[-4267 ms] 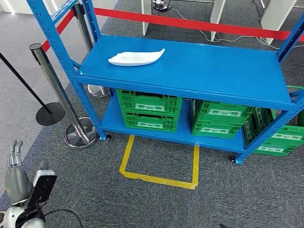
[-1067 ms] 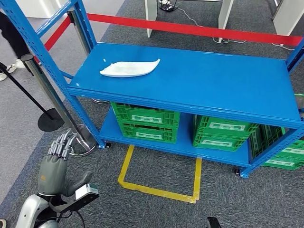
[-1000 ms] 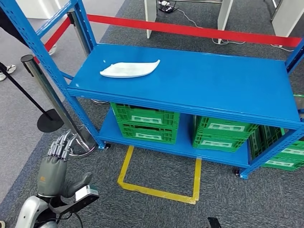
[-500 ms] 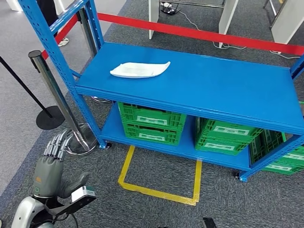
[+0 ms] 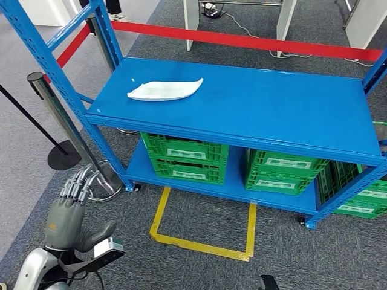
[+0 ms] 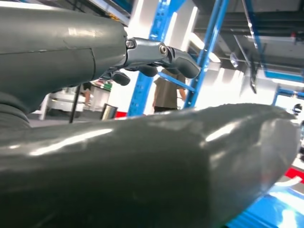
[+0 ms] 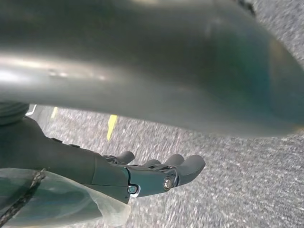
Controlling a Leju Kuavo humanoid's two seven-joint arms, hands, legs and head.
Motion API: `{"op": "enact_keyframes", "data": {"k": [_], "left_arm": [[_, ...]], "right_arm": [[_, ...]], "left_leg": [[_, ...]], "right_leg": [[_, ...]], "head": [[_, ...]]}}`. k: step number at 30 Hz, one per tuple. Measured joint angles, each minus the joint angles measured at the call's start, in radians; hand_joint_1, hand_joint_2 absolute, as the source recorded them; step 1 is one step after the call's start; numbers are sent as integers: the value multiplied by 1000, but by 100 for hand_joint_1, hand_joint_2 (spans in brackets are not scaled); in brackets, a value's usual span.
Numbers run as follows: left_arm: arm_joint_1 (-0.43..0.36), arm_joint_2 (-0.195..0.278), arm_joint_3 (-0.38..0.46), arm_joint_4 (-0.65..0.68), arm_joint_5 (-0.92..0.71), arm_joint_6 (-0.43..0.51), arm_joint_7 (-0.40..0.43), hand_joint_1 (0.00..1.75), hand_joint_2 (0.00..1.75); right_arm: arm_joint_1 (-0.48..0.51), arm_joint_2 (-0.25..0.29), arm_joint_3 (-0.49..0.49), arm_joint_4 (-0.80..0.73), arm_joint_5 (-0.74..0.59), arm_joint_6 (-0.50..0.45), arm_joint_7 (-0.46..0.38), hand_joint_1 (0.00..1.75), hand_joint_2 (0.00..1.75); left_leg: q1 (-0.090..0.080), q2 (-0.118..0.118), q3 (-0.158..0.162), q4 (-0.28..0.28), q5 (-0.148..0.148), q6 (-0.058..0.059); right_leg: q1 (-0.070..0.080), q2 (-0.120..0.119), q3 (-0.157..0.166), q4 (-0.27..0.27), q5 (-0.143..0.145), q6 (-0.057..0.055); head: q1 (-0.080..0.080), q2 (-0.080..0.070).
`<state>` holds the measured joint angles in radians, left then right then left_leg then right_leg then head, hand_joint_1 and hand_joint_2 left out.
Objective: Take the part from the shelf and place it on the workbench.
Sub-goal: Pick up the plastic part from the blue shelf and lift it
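Head view shows the left hand (image 5: 68, 214) raised low beside the shelf (image 5: 256, 106), fingers spread apart and holding nothing, well short of the blue frame. Right wrist view shows the right hand (image 7: 143, 175) over grey carpet, fingers extended and empty. On the shelf's top deck, the white part (image 5: 165, 90) lies flat near the back left corner, above green crates (image 5: 187, 158) on the lower deck.

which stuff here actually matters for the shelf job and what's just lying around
For the job:
white part on the top shelf
blue shelf
left hand, empty, fingers apart

Just there:
green crates on the lower shelf
red barrier tape
yellow floor marking
stanchion post
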<state>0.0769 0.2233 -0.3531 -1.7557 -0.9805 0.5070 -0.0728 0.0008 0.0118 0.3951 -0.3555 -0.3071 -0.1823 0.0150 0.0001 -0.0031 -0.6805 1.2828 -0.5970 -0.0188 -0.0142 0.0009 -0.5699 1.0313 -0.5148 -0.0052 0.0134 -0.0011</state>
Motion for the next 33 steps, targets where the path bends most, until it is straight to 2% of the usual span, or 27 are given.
{"op": "enact_keyframes", "data": {"k": [1,3,5,7,9,10,12,13,14,15,16,18,19,20,22,24,26,28,29,30,31,33], "left_arm": [[-20,-1,-8,11,5,-6,-4,0,0],[-75,-5,-29,43,17,-15,-13,0,0],[-126,-11,-50,78,28,-21,-17,0,0],[-160,-14,-69,105,37,-24,-18,0,0],[-179,-17,-84,122,46,-24,-18,0,0],[-185,-19,-89,128,50,-24,-18,0,0],[-193,-20,-99,141,57,-24,-18,0,0],[-193,-21,-102,147,58,-24,-18,0,0],[-193,-21,-105,153,59,-24,-18,0,0],[-193,-21,-108,158,59,-24,-18,0,0],[-194,-21,-110,161,59,-24,-18,0,0],[-194,-21,-113,167,60,-24,-18,0,0],[-195,-21,-114,170,60,-24,-18,0,0],[-197,-21,-115,172,61,-24,-18,0,0],[-200,-21,-117,176,66,-23,-18,0,0],[-205,-21,-121,180,71,-22,-19,0,0],[-208,-20,-124,183,74,-21,-20,0,0],[-209,-19,-126,188,77,-21,-21,0,0],[-209,-19,-127,191,78,-21,-21,0,0],[-209,-19,-128,194,78,-21,-21,0,0],[-210,-19,-129,196,78,-21,-22,0,0],[-211,-19,-130,198,78,-20,-23,0,0]], "right_arm": [[-3,0,-7,6,-10,5,-10,0,0],[-11,0,-22,17,-25,17,-24,0,0],[-21,-1,-36,28,-34,26,-31,0,0],[-24,-2,-47,38,-39,32,-34,0,0],[-25,-2,-56,45,-41,35,-36,0,0],[-26,-2,-60,48,-42,35,-37,0,0],[-27,-3,-68,55,-43,36,-40,0,0],[-26,-3,-71,58,-43,36,-40,0,0],[-24,-3,-73,61,-43,36,-41,0,0],[-23,-3,-75,63,-43,37,-41,0,0],[-22,-3,-77,64,-43,37,-41,0,0],[-24,-4,-80,66,-43,37,-42,0,0],[-25,-4,-82,68,-43,37,-42,0,0],[-26,-4,-82,69,-43,38,-42,0,0],[-26,-4,-83,71,-43,40,-41,0,0],[-25,-4,-85,74,-43,42,-41,0,0],[-26,-4,-88,76,-44,43,-42,0,0],[-27,-4,-92,79,-45,44,-42,0,0],[-27,-4,-93,80,-45,44,-42,0,0],[-27,-4,-93,82,-46,44,-42,0,0],[-27,-4,-94,83,-46,44,-42,0,0],[-28,-4,-96,84,-46,44,-42,0,0]], "left_leg": [[-1,0,20,-48,34,6],[-7,0,79,-179,98,27],[-15,-1,110,-248,114,43],[-17,0,113,-264,114,50],[-12,2,120,-284,122,52],[-9,3,123,-293,126,53],[-8,5,123,-297,128,55],[-8,5,123,-297,127,56],[-9,6,123,-296,126,56],[-8,5,124,-295,125,56],[-8,4,125,-294,124,54],[-9,3,127,-287,117,46],[-11,2,125,-281,113,42],[-13,2,123,-277,112,38],[-14,2,118,-271,110,34],[-12,2,112,-251,94,25],[-7,2,75,-165,47,12],[-1,2,12,-36,-3,3],[1,2,-11,4,-8,1],[2,2,-18,9,6,1],[3,2,-8,-24,39,4],[2,1,45,-150,115,13]], "right_leg": [[2,0,1,0,0,0],[6,-1,2,-1,0,1],[5,-1,-2,-1,3,7],[4,-1,-5,-5,8,17],[4,-1,-15,8,-7,27],[5,-1,-31,41,-29,31],[3,0,-90,163,-90,38],[3,0,-119,223,-110,41],[2,0,-136,257,-115,43],[2,-1,-135,252,-98,45],[2,-1,-114,206,-65,46],[2,-2,-49,70,-2,44],[2,-1,-23,21,12,40],[2,-1,-10,-3,13,36],[2,2,-4,-9,8,25],[-1,1,-1,-11,7,15],[-4,1,5,-13,6,6],[-4,1,9,-12,3,1],[-4,1,11,-12,1,1],[-4,1,13,-12,-1,1],[-4,2,17,-12,-3,1],[-4,4,26,-13,-9,4]], "head": [[0,0],[1,0],[0,0],[-1,0],[1,0],[2,0],[3,0],[4,0],[3,0],[3,0],[4,0],[4,0],[3,0],[2,0],[1,0],[0,0],[-4,0],[-5,0],[-6,0],[-6,0],[-6,0],[-5,0]]}}
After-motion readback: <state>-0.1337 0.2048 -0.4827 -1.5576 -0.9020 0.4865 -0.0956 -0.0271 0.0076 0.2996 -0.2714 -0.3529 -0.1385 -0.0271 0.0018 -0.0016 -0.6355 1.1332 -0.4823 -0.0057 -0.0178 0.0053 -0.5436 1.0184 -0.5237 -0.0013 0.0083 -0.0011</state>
